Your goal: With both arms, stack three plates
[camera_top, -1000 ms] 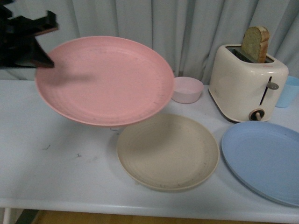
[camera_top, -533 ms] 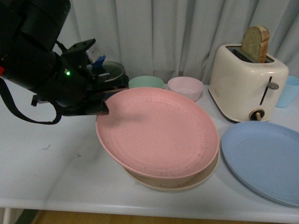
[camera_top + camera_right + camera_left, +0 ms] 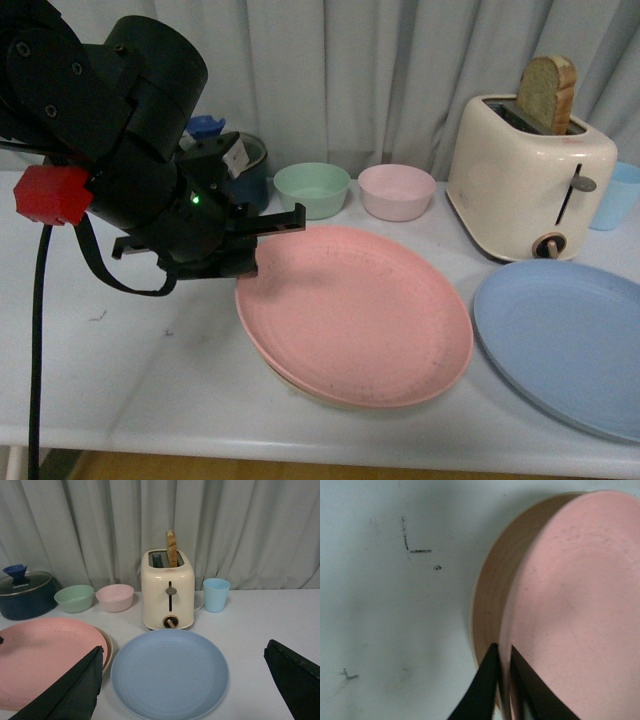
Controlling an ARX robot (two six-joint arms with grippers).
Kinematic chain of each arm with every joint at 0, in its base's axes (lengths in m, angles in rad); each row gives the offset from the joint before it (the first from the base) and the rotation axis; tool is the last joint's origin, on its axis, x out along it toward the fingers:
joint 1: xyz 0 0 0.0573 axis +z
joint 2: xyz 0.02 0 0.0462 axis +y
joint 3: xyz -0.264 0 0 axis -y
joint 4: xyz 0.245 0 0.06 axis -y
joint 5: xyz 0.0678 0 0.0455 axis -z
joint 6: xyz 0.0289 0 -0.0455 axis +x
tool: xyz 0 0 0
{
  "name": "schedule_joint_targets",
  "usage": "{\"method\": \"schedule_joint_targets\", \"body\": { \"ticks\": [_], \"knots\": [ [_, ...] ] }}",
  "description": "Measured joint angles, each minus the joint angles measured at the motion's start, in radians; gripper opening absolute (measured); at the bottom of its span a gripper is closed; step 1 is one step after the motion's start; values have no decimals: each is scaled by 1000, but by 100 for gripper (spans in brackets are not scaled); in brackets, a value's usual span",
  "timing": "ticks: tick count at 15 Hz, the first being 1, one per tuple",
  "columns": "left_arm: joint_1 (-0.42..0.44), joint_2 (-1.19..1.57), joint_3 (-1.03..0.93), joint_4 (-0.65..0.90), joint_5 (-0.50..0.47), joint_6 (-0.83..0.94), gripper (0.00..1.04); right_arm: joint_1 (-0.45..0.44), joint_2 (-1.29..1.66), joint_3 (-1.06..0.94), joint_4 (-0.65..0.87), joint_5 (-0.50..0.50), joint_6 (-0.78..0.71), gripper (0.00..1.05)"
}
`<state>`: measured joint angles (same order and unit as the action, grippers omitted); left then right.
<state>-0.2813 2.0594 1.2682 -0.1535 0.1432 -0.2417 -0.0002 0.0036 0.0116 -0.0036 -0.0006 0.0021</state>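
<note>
In the centre of the front view the pink plate [image 3: 360,315] is held tilted over the beige plate [image 3: 492,595], which is showing only as a thin rim beneath it. The left end effector [image 3: 258,245] is reaching in from the left of the frame and is clamped on the pink plate's left rim. The left wrist view shows one finger [image 3: 485,690] under that rim and the other above it.

The light blue plate [image 3: 565,340] is sitting flat on the counter [image 3: 120,360] at the lower right, just beside the pink-and-beige pair and apart from it. In the right wrist view the right end effector [image 3: 183,650] is held back from this plate with its fingers [image 3: 70,690] spread wide apart, gripping nothing.

Along the back of the front view a dark pot [image 3: 240,165], a green bowl [image 3: 312,188] and a pink bowl [image 3: 397,190] are standing in a row. A cream toaster [image 3: 530,175] is holding a bread slice [image 3: 548,93] at the upper right, with a blue cup [image 3: 622,195] at the frame's right edge.
</note>
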Motion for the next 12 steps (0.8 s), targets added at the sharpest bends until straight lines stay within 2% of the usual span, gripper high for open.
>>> {"method": "schedule_joint_targets", "body": {
  "ticks": [4,6,9,10,11,12],
  "knots": [
    [-6,4,32,3,-2,-22,42,0,0,0,0,0,0,98],
    [-11,-36,0,53,-7,-24,66,0,0,0,0,0,0,98],
    [-3,-280,-113,196,-132,5,99,0,0,0,0,0,0,98],
    [2,-314,-113,275,-164,21,96,0,0,0,0,0,0,98],
    [8,-317,-239,627,-314,98,84,0,0,0,1,0,0,98],
    [22,-328,-401,820,-370,150,73,-1,0,0,-1,1,0,98]
  ]
}}
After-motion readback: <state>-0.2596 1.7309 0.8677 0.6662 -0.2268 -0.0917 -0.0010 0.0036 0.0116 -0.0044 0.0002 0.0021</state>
